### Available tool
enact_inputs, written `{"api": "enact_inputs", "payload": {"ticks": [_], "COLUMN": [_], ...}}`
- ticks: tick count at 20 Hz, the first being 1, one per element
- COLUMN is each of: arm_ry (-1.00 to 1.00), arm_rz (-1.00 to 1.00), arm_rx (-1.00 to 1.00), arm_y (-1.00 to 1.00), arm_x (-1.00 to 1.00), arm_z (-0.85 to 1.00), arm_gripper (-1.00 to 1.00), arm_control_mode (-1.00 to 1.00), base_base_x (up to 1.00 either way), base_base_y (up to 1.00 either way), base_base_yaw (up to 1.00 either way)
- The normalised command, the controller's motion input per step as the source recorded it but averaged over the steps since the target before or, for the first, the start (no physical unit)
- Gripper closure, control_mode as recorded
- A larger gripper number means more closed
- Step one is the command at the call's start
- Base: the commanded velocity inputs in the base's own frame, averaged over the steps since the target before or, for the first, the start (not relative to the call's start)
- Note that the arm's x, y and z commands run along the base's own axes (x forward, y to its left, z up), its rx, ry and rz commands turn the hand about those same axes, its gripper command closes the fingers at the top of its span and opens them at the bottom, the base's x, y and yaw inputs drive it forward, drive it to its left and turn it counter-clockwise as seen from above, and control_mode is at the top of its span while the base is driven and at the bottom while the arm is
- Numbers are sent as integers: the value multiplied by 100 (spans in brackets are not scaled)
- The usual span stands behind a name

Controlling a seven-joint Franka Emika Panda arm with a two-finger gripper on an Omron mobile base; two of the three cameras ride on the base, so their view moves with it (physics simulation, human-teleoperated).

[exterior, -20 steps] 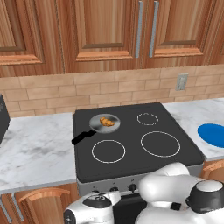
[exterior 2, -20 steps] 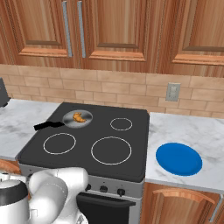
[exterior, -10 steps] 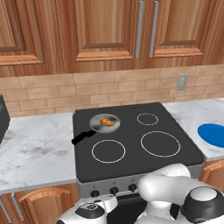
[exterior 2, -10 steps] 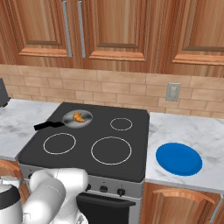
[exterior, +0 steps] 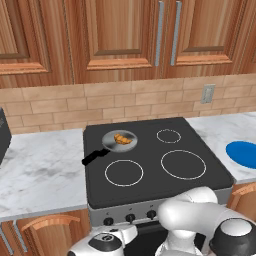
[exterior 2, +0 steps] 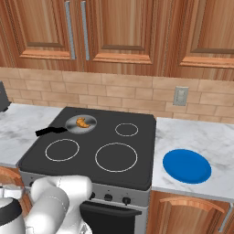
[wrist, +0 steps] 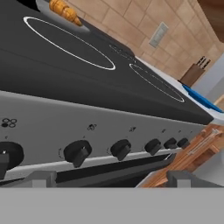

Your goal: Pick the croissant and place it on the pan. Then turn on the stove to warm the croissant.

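Note:
The croissant (exterior: 122, 139) (exterior 2: 82, 122) (wrist: 64, 11), small and golden-orange, lies inside the pan (exterior: 109, 145) (exterior 2: 73, 124) (wrist: 87, 27). This grey pan has a black handle and sits on the back left burner of the stove (exterior: 150, 185) (exterior 2: 87, 137) (wrist: 52, 83). My gripper (wrist: 112, 179) is low in front of the stove's steel front, facing the row of black knobs (wrist: 78, 152) (exterior: 130, 217) (exterior 2: 108, 197). It is open, its two tips stand far apart and nothing is between them. It touches no knob.
A flat blue plate (exterior: 242, 152) (exterior 2: 186, 165) (wrist: 199, 98) lies on the marble counter right of the stove. A knife block (wrist: 194, 72) stands further right. A dark appliance (exterior: 2, 135) sits at the far left. Wooden drawers flank the oven door.
The arm has sunk slightly in front of the stove. Croissant and pan have not moved, and the gripper stays open.

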Motion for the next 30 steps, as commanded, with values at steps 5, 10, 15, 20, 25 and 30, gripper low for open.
{"api": "enact_inputs", "payload": {"ticks": [5,10,15,20,25,30], "arm_ry": [0,0,2,6,2,0], "arm_rz": [1,10,13,10,0,0], "arm_rx": [0,0,-1,-6,-12,-16], "arm_y": [-27,-17,0,0,0,0], "arm_x": [0,0,5,7,12,16], "arm_z": [0,0,0,0,-16,-31], "arm_gripper": [-100,-100,-100,-100,-100,-100], "arm_control_mode": [-100,-100,-100,-100,-100,-100], "base_base_x": [0,0,0,0,0,0], "base_base_y": [0,0,0,0,0,0], "base_base_yaw": [0,0,0,0,0,0]}}
